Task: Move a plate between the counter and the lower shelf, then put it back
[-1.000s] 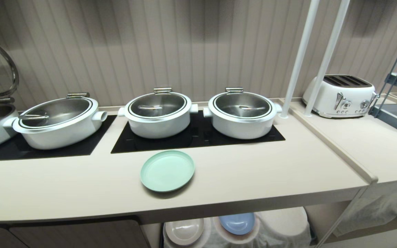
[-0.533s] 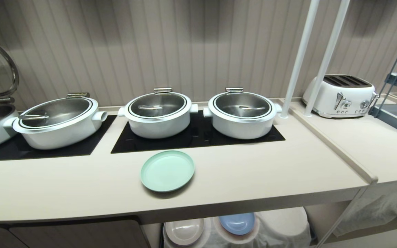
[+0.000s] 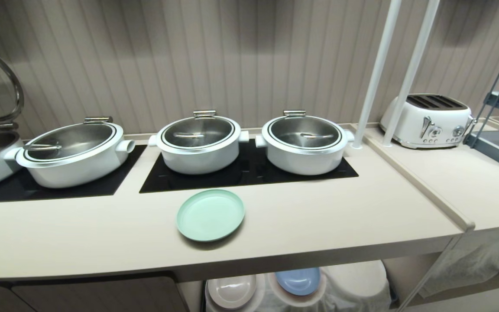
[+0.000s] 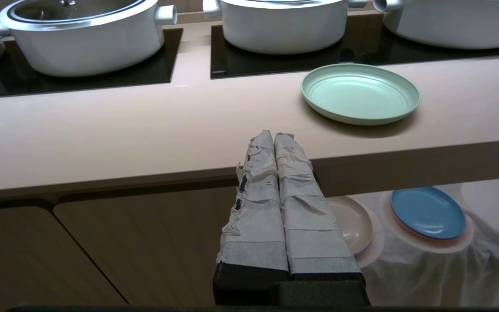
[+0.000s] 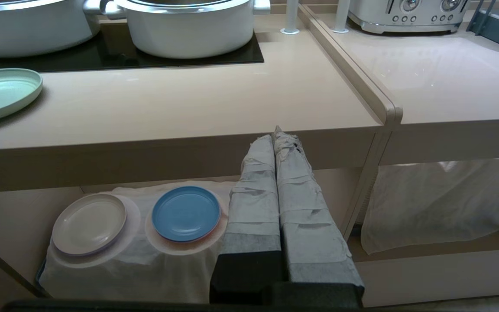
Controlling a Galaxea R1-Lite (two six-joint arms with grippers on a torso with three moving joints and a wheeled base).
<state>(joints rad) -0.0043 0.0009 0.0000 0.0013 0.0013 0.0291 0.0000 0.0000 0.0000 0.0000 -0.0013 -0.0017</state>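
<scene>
Plate (image 3: 210,215) on counter (image 3: 319,221), both pincers (image 4: 274,135) (image 5: 279,133) closed, empty — seen only in wrist views

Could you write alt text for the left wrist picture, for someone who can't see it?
The robot's left hand, fingers pressed shut and wrapped in white tape, points at the front edge of a beige counter. A mint-green plate lies on it before white pots; on the shelf below, a cream plate and a blue plate rest on white cloth.

Mint-green plate (image 3: 210,215), beige counter (image 3: 319,216)
</scene>
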